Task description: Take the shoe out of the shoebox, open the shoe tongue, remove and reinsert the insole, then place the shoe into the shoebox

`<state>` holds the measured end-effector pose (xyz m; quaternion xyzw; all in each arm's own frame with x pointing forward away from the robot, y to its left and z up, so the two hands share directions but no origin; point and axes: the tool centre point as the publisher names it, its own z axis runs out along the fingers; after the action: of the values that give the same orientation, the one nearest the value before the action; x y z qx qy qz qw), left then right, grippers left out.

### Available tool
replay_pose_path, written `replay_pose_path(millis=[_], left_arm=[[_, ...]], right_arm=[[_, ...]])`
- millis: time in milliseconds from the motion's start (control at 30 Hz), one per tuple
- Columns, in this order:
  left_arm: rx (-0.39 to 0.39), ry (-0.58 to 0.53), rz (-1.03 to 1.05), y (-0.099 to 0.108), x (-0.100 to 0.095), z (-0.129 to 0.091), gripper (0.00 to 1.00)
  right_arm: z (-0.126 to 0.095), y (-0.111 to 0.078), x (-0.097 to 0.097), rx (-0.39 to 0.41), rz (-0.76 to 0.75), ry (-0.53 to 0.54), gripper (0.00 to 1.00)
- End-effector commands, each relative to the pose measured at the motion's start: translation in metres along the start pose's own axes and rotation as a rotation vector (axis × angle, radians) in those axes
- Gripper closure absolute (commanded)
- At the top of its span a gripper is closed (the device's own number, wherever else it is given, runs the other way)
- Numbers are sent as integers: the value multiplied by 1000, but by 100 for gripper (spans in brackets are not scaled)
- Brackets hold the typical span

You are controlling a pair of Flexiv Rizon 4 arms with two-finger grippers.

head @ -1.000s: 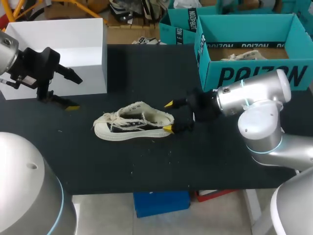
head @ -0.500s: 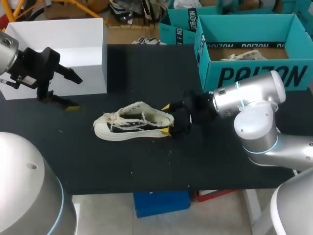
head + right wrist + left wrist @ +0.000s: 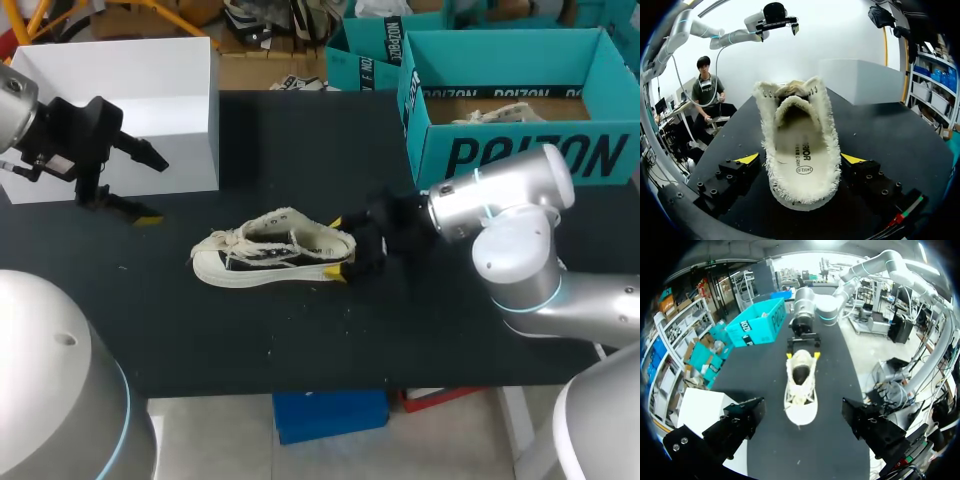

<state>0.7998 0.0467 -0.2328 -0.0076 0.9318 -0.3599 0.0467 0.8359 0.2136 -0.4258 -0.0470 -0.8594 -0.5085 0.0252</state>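
Straddling the heel of the shoe (image 3: 272,250) with the right gripper (image 3: 340,243) spread, pinching nothing; left gripper (image 3: 153,190) likewise spread, well apart. Sitting sole-down on the table (image 3: 420,330), outside the shoebox (image 3: 520,150). Probably starting tongue-opening; next calls for clamping the heel steady.
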Motion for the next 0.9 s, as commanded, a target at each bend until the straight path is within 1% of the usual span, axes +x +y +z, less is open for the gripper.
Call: replay_pose_path(millis=[33, 433, 467, 500, 867, 900], left_arm=[[1, -3, 3, 1, 1, 1, 0], [1, -3, 3, 1, 1, 1, 0], [1, -3, 3, 1, 1, 1, 0], [1, -3, 3, 1, 1, 1, 0], [1, -3, 3, 1, 1, 1, 0], [-24, -22, -2, -2, -4, 2, 0]], right_arm=[[10, -1, -4, 4, 4, 15, 0], [14, -4, -3, 43, 24, 16, 0], [14, -4, -2, 65, 30, 5, 34], [13, -6, -2, 60, 34, -2, 100], [13, -6, -2, 60, 34, -2, 100], [13, -6, -2, 60, 34, -2, 100]])
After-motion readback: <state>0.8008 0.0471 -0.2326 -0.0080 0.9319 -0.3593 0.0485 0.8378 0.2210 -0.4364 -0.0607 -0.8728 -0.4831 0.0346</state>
